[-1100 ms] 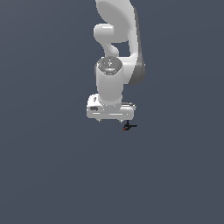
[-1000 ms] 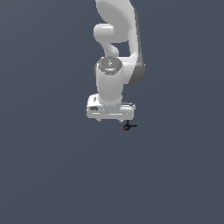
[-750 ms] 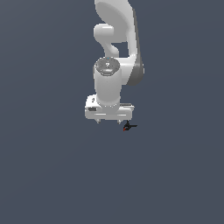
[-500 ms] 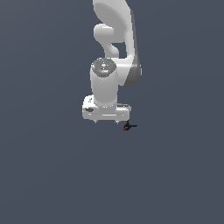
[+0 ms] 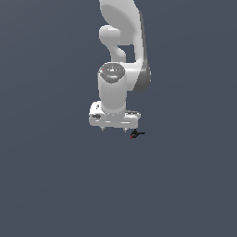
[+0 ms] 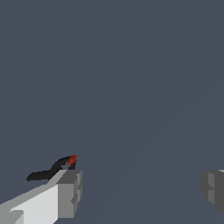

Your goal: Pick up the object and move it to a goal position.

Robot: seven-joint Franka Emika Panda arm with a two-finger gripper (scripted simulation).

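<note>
The object point(image 5: 135, 134) is a tiny black thing with thin prongs and a red spot, lying on the grey floor just off the exterior view's right end of my white gripper point(image 5: 114, 129). In the wrist view the object point(image 6: 57, 167) lies just beyond one grey fingertip point(image 6: 69, 192), outside the gap between the fingers. The other fingertip point(image 6: 213, 189) stands far apart, so the gripper point(image 6: 140, 192) is open and empty.
The white arm point(image 5: 121, 55) rises behind the gripper toward the top of the exterior view. A plain dark grey floor point(image 5: 60, 185) surrounds everything.
The gripper has shifted slightly right in the exterior view and the wrist has turned a little. The object has not moved.
</note>
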